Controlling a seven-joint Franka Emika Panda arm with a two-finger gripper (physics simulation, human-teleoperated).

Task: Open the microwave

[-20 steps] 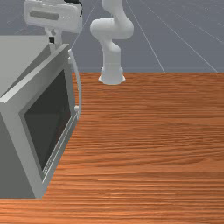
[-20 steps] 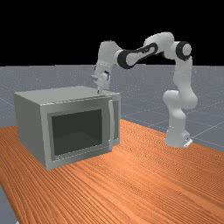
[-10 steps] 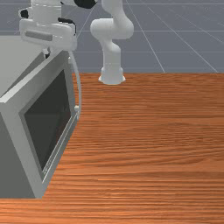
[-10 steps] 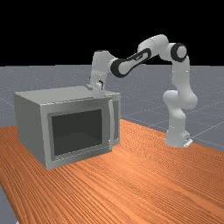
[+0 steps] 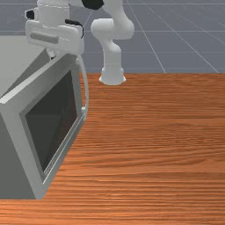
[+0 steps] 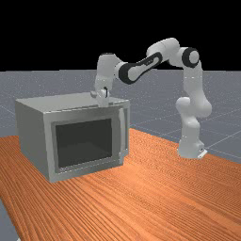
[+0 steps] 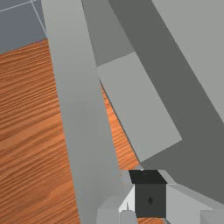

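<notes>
There is one microwave [image 6: 70, 101], and it has one door [image 6: 52, 148]. Set in that door is one dark window [image 6: 84, 143], and on it is one long handle [image 6: 123, 132], joined on by two mounts [image 5: 83, 110] that I count in the front view, one near each end. I count one table [image 6: 155, 188] and one robot arm [image 6: 162, 49], which has one base [image 6: 190, 149], one gripper [image 6: 102, 100] and, in the far view, two large black rings [image 6: 123, 73] at its joints. Around all this there is one grey floor [image 6: 226, 108]
</notes>
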